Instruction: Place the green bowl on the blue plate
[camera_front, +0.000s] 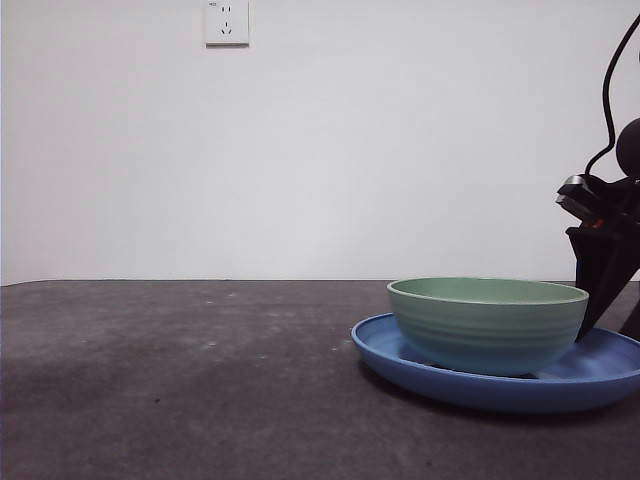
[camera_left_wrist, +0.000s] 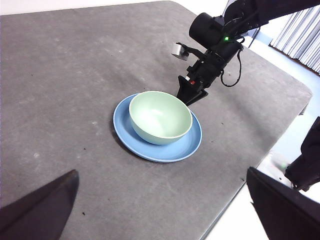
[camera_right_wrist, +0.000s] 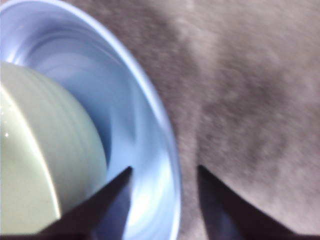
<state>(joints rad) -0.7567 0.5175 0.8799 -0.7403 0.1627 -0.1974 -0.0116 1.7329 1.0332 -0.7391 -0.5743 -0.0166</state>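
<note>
The green bowl (camera_front: 487, 325) sits upright in the blue plate (camera_front: 400, 357) at the right of the table. In the left wrist view the bowl (camera_left_wrist: 160, 116) rests inside the plate (camera_left_wrist: 127, 137). My right gripper (camera_front: 598, 300) is closing, low beside the bowl at the plate's far edge (camera_left_wrist: 191, 95). In the right wrist view its jaws (camera_right_wrist: 165, 170) stand either side of the plate's rim (camera_right_wrist: 150, 100), with the bowl (camera_right_wrist: 40, 150) close by. My left gripper (camera_left_wrist: 161, 171) is open and empty, high above the table.
The dark grey table (camera_front: 150, 380) stretches to the left of the plate. Its edge and rounded corner (camera_left_wrist: 300, 95) lie close behind the right arm. A wall socket (camera_front: 226, 22) is on the white wall.
</note>
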